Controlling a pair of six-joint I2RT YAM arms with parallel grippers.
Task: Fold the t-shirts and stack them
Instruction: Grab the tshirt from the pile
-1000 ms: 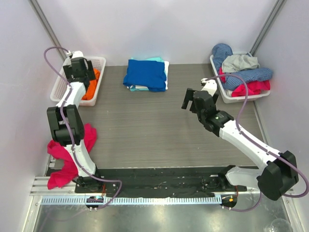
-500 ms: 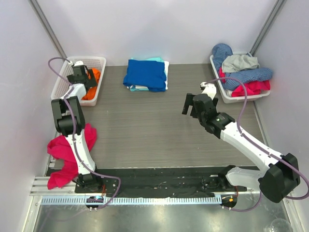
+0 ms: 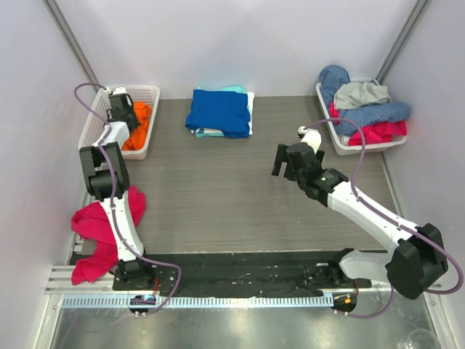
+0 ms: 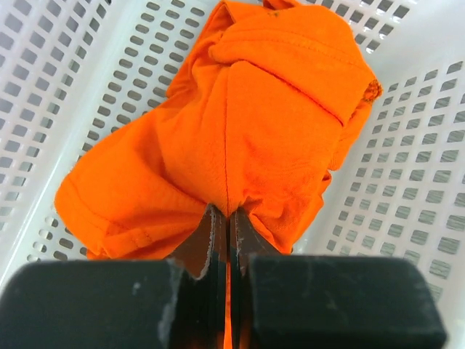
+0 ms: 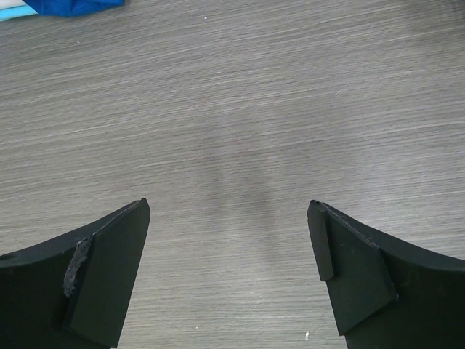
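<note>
**Top view.** The left arm (image 3: 109,171) reaches to the upper left of the frame, into a white lattice basket (image 3: 150,91) at the far left corner of the dark wood-grain surface (image 3: 218,196). The orange t-shirt (image 3: 138,127) lies crumpled inside this basket. At upper centre is a folded stack with the royal blue t-shirt (image 3: 218,110) on top. The edges of a pale teal t-shirt (image 3: 234,89) and a white t-shirt (image 3: 251,109) show beneath it. A white tray (image 3: 367,147) at upper right holds a loose heap of garments (image 3: 370,109) in blue, grey and pink-red. A magenta cloth (image 3: 102,233) hangs over the left edge of the surface, beside the left arm. The right arm (image 3: 363,211) extends toward centre right, over bare surface.

**Left wrist view.** The left jaws are closed tight on a raised fold of the orange t-shirt (image 4: 240,131). Orange cloth shows in the slit between them. The basket wall (image 4: 407,189) surrounds the garment.

**Right wrist view.** The right jaws stand wide apart with nothing between them, above the surface (image 5: 232,109). A corner of the royal blue t-shirt (image 5: 73,6) shows at the upper left of the frame.
</note>
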